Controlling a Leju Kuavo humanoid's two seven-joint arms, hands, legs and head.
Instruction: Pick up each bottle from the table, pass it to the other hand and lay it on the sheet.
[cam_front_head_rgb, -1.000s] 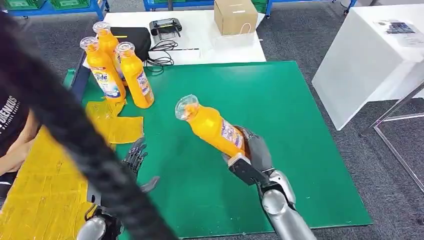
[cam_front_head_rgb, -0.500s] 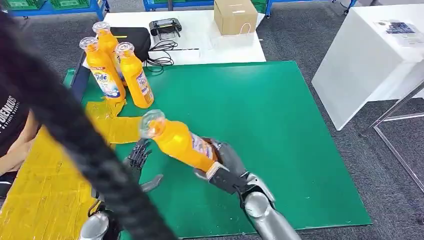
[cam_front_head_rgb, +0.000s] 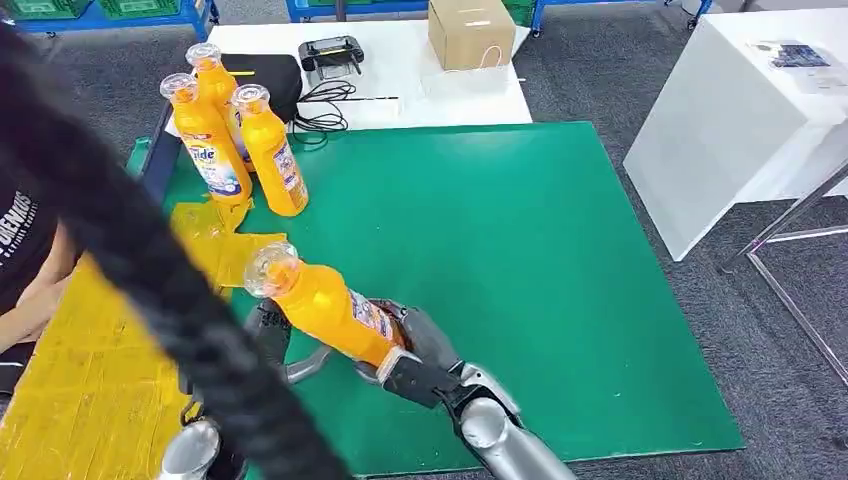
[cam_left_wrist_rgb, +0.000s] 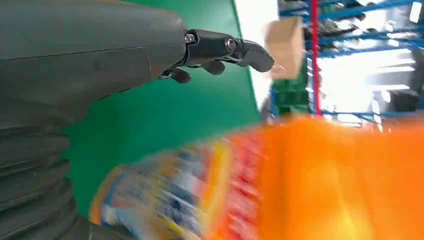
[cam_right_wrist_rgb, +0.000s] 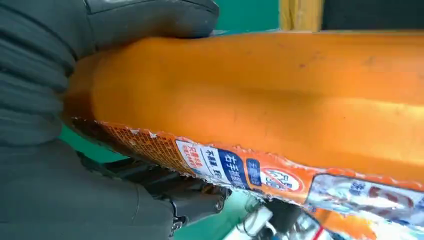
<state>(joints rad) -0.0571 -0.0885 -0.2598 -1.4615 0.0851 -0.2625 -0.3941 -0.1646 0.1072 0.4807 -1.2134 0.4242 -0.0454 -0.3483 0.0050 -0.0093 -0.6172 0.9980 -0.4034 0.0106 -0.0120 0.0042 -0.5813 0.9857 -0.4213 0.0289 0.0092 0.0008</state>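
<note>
On the green table (cam_front_head_rgb: 560, 230) four orange bottles show in the head view: three standing bottles (cam_front_head_rgb: 240, 140) grouped upright at the far left corner, and one held bottle (cam_front_head_rgb: 320, 305) carried above the mat near the front left. One yellow sheet (cam_front_head_rgb: 70, 370) lies along the table's left side, crumpled at its far end.

Right hand (cam_front_head_rgb: 420, 350) grasps the held bottle around its lower body, fingers (cam_right_wrist_rgb: 150, 15) wrapped over the orange plastic and the thumb under the label. That bottle is tilted, its clear cap pointing up and to the left, toward the sheet's edge.

Left hand (cam_front_head_rgb: 275, 345) sits just below and beside the bottle's middle, fingers (cam_left_wrist_rgb: 225, 47) spread and slightly curled, holding nothing; whether they touch the bottle cannot be told. Its wrist view has the bottle blurred and very close.

Right forearm reaches in from the lower middle, angled left across the mat. Left forearm comes up from the lower left, partly hidden behind a thick black cable (cam_front_head_rgb: 130, 240).
</note>
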